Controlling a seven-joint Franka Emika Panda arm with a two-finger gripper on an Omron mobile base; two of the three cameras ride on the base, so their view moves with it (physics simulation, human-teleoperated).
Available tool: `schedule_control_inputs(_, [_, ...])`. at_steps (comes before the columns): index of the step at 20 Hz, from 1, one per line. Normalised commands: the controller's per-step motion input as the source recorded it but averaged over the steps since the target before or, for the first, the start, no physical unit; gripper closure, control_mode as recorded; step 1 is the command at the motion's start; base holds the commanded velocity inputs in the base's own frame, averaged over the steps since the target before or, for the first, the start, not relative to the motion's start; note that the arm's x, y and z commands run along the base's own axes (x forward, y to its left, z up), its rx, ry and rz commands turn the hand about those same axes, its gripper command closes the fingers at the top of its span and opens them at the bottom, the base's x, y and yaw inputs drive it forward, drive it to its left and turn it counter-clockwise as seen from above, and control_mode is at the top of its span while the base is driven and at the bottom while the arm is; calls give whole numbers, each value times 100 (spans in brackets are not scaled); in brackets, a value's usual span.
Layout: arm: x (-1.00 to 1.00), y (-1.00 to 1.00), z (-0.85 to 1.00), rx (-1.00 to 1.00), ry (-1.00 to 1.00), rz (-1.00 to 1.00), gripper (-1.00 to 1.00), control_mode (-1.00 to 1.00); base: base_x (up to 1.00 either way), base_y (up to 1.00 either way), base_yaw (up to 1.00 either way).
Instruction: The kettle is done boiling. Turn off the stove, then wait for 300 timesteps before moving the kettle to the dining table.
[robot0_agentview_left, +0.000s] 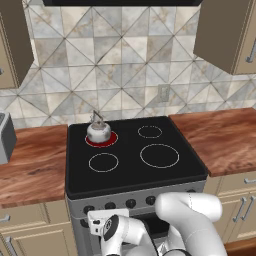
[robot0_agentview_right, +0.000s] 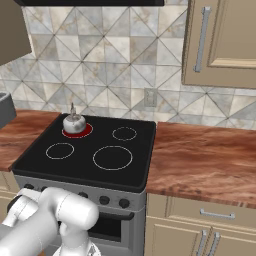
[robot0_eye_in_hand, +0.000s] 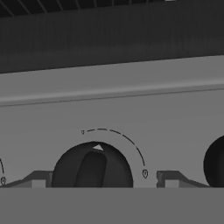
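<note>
The small silvery kettle (robot0_agentview_left: 98, 131) (robot0_agentview_right: 74, 122) stands upright on the stove's back left burner, which glows red beneath it. The stove (robot0_agentview_left: 127, 145) (robot0_agentview_right: 90, 145) has a black glass top and a row of black front knobs. My gripper (robot0_eye_in_hand: 103, 181) is low in front of that knob panel, open, with one fingertip (robot0_eye_in_hand: 37, 180) on each side of a black knob (robot0_eye_in_hand: 92, 168); the left tip is right up against the knob's side, and only the right tip stands clear. The knob's grip bar is tilted slightly off vertical under a white pointer mark. My hand (robot0_agentview_left: 102, 225) sits at the stove's front left. The dining table is out of view.
Reddish wood counters flank the stove on the left (robot0_agentview_left: 32, 160) and right (robot0_agentview_left: 220, 137) (robot0_agentview_right: 205, 160). A grey appliance (robot0_agentview_left: 5, 137) sits at the far left. Upper cabinets (robot0_agentview_right: 220, 40) hang above. Another knob (robot0_eye_in_hand: 215, 164) lies to the right of the one between my fingers.
</note>
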Motion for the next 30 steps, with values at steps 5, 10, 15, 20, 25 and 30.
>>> schedule_control_inputs(5, [0,-3,-2,0,2,0,100,-100,0,0,0])
schedule_control_inputs(10, [-3,-10,-1,0,0,0,100,-100,0,0,0])
schedule_control_inputs(15, [0,-1,-12,0,-1,0,100,-100,0,0,0])
schedule_control_inputs(20, [0,1,-25,5,-5,-3,100,-100,0,0,0])
schedule_control_inputs(25, [-6,0,-27,19,-6,-4,100,-100,0,0,0])
schedule_control_inputs(30, [-13,-5,-32,25,0,0,100,-100,0,0,0])
